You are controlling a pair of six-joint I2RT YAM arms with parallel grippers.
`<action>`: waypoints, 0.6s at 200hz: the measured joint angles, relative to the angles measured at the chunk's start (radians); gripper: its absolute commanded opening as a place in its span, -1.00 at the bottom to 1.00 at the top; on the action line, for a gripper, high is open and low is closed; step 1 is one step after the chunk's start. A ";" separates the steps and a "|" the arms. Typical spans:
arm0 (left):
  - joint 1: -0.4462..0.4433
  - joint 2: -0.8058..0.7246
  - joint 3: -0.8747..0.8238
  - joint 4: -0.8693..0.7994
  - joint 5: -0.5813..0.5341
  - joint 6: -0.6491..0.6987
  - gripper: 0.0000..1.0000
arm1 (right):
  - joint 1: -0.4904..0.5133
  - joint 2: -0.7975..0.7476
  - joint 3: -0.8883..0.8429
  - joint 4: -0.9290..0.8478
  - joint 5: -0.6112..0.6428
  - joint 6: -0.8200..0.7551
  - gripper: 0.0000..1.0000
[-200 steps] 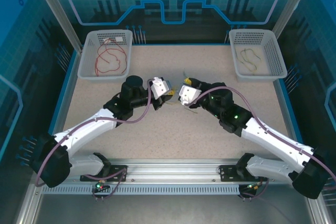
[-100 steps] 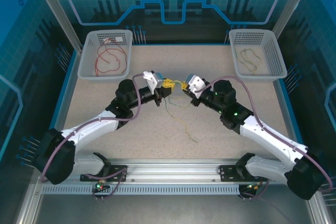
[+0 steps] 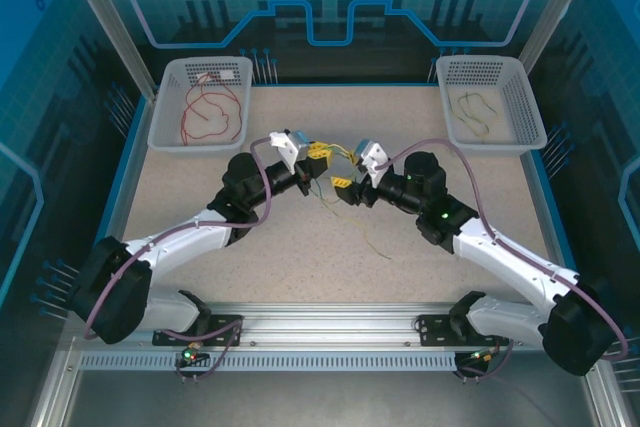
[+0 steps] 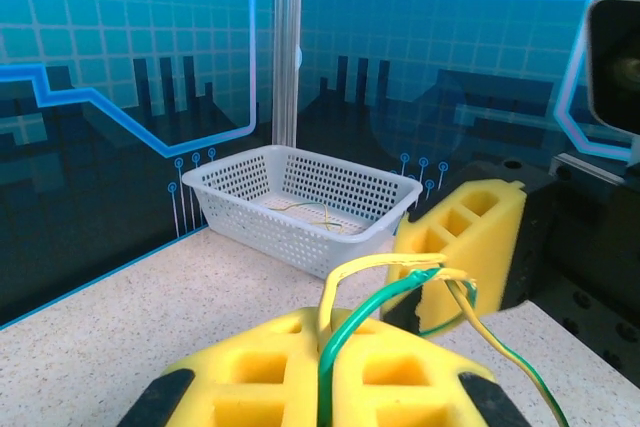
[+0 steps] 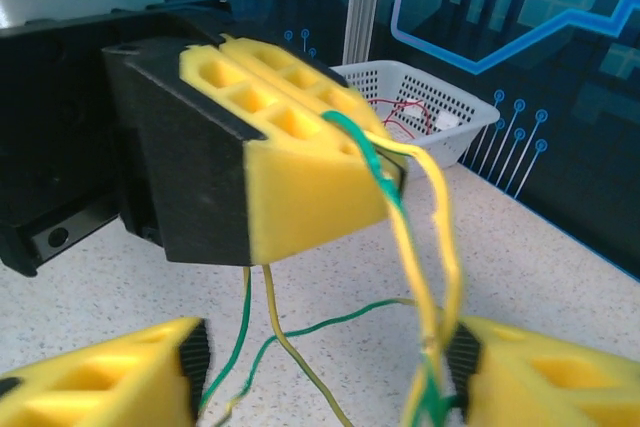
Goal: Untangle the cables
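Mid-table, with bare tabletop [image 3: 200, 202] all round and the left basket [image 3: 195, 147] and right basket [image 3: 497, 150] well apart at the far corners, the left gripper [image 3: 318, 155] clamps the yellow-green cables [image 3: 372, 232], which trail near-right between the right gripper [image 3: 347, 172]'s spread jaws, seemingly unheld there.

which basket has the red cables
The far-left basket, holding red cables; the far-right basket holds only yellow-green ones.

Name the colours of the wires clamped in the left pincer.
Yellow and green wires, clamped in the left pincer; clearest in the left wrist view.
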 measured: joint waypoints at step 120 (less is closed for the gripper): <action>-0.051 0.003 -0.006 0.065 -0.090 -0.036 -1.00 | 0.151 0.230 0.005 0.247 0.330 -0.013 0.54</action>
